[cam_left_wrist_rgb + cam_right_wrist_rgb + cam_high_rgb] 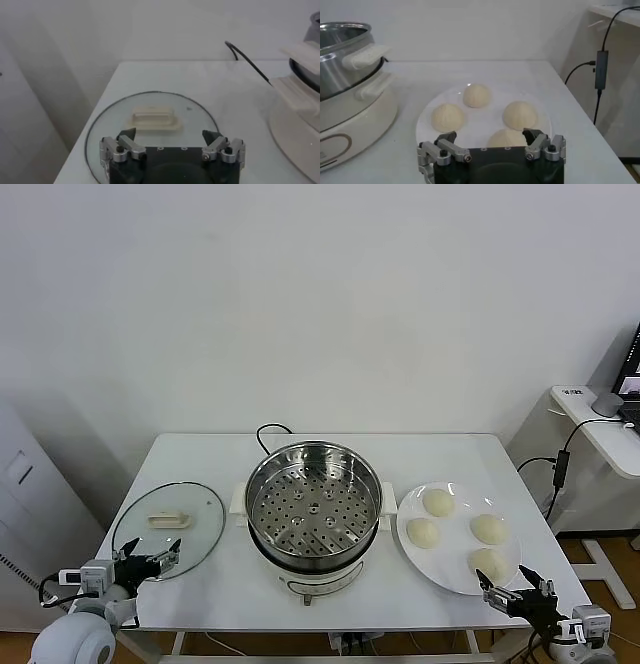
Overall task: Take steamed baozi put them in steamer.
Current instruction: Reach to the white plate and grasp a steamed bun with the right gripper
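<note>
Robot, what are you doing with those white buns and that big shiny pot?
Nothing is being held yet. Four steamed baozi sit on a white plate to the right of the steamer, whose holed tray is bare. The glass lid lies flat on the table on the steamer's other side. The right gripper hangs open at the plate's near edge, and the left gripper hangs open at the lid's near edge. No bun has gone in.
</note>
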Motion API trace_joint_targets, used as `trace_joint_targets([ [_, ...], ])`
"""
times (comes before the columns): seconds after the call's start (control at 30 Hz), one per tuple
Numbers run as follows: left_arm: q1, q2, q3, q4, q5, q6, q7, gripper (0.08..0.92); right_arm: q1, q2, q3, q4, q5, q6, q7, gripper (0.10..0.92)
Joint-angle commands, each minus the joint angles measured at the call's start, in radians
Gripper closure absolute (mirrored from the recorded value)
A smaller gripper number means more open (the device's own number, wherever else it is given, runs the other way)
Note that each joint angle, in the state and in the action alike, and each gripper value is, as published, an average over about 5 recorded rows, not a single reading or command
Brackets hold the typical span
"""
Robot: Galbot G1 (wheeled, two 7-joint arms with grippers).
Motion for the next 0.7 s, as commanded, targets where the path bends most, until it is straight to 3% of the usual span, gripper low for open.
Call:
trace_joint_targets([
  [0.03,-0.001,-0.001,0.001,-0.001,-0.001,0.001,0.0,0.177,0.0,-0.001,0.001,0.001,-0.002,0.0,0.0,0.203],
  [0.23,-0.002,-0.002,0.001,0.0,-0.001,0.001,0.0,0.177,0.002,-0.005,0.003,0.0,-0.006,0.002,-0.003,0.203],
  [0.33,-0.001,-0.002,0.002,0.0,-0.001,0.001,0.0,0.177,0.018,-0.011,0.014,-0.012,-0.087,0.039,-0.039,0.203],
  [0.57,-0.001,-0.002,0.003,0.001,-0.001,0.002,0.0,0.177,0.2,-0.08,0.024,-0.118,-0.686,0.224,-0.146,0.203],
  [0.7,-0.013,-0.004,0.014,-0.002,0.001,0.007,-0.001,0.177,0.313,-0.137,-0.024,-0.166,-0.913,0.239,-0.16,0.203],
])
